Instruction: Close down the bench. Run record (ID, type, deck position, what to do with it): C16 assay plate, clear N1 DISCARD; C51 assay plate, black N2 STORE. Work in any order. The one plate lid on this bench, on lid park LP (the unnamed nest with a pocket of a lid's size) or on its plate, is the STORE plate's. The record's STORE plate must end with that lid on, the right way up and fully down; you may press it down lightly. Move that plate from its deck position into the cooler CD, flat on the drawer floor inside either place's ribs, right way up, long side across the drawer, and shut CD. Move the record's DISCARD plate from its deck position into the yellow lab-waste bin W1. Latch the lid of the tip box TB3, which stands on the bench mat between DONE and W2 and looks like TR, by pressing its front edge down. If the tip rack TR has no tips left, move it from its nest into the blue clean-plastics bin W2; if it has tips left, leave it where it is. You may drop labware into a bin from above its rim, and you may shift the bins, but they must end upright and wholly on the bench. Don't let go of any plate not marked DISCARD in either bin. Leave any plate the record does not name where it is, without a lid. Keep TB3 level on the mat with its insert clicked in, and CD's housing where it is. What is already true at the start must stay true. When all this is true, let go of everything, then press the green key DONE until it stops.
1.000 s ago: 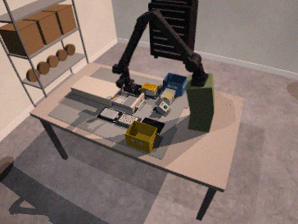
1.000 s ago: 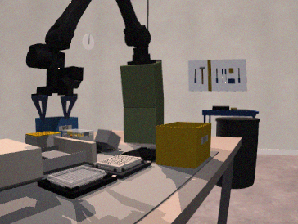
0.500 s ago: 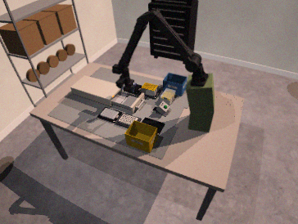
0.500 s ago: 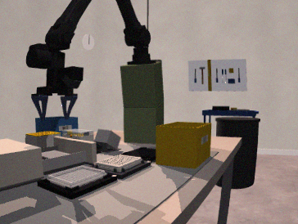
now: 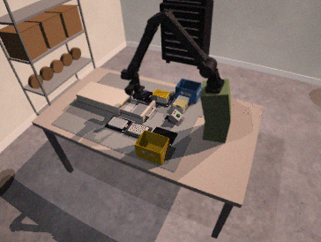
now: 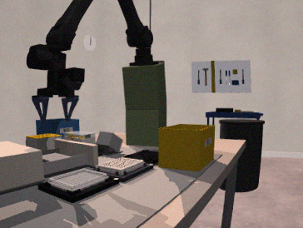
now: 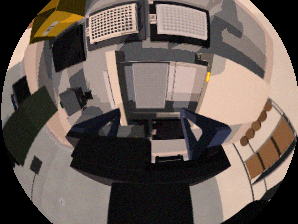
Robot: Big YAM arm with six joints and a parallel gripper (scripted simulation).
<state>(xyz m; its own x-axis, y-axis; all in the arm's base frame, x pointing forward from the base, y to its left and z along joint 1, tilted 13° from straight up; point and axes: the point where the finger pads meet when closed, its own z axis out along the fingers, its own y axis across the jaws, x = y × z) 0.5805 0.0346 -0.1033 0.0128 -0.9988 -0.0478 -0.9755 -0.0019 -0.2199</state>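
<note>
My gripper [image 5: 138, 94] is open and empty. It hangs behind the open drawer [image 5: 138, 110] of the white cooler CD [image 5: 100, 97]. In the wrist view the drawer's two places [image 7: 160, 83] lie beyond the blue fingers. In front of the drawer stand a clear plate-like piece [image 5: 118, 123] on a black nest, a white gridded plate [image 5: 137, 129] and a flat black plate [image 5: 164, 133]. I cannot tell whether the clear piece is a lid or a plate. The yellow bin W1 [image 5: 152, 147] stands at the front of the mat. The blue bin W2 [image 5: 189, 90] stands at the back.
A yellow-topped tip rack [image 5: 161, 95] stands right of the gripper. The tip box TB3 [image 5: 181, 104] and the green DONE key [image 5: 177, 116] lie between it and the arm's green pedestal [image 5: 216, 110]. A shelf unit [image 5: 44, 44] stands left of the table.
</note>
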